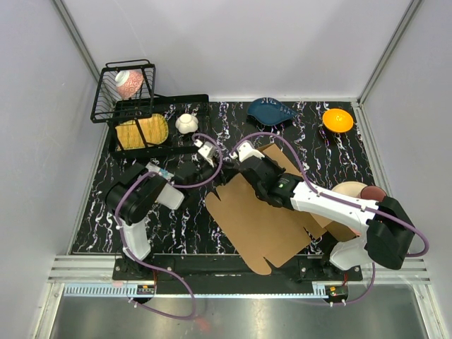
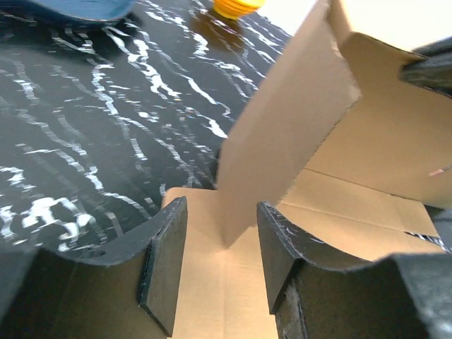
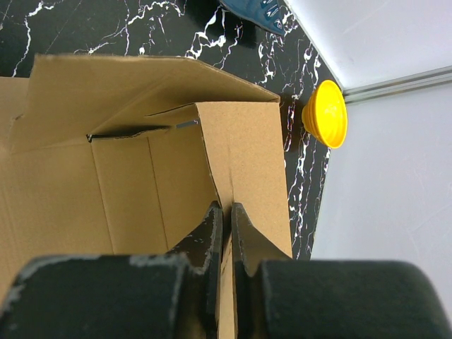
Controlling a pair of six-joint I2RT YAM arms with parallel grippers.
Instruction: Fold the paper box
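The paper box (image 1: 261,222) is a brown cardboard sheet lying mostly flat on the black marbled table (image 1: 106,219), with its far flap raised. My right gripper (image 1: 244,152) is shut on the edge of that raised flap (image 3: 244,162); in the right wrist view the cardboard runs between its closed fingertips (image 3: 227,212). My left gripper (image 1: 207,152) hovers just left of it over the sheet's far left corner. Its jaws (image 2: 220,244) stand open, and the lower corner of a standing flap (image 2: 282,127) sits at the gap, touching neither pad.
A black wire rack (image 1: 123,92) with a pink bowl and a yellow item stands at the back left, a small white pot (image 1: 187,123) beside it. A blue dish (image 1: 272,111) and an orange bowl (image 1: 337,120) sit at the back. Brown plates (image 1: 360,191) lie at the right.
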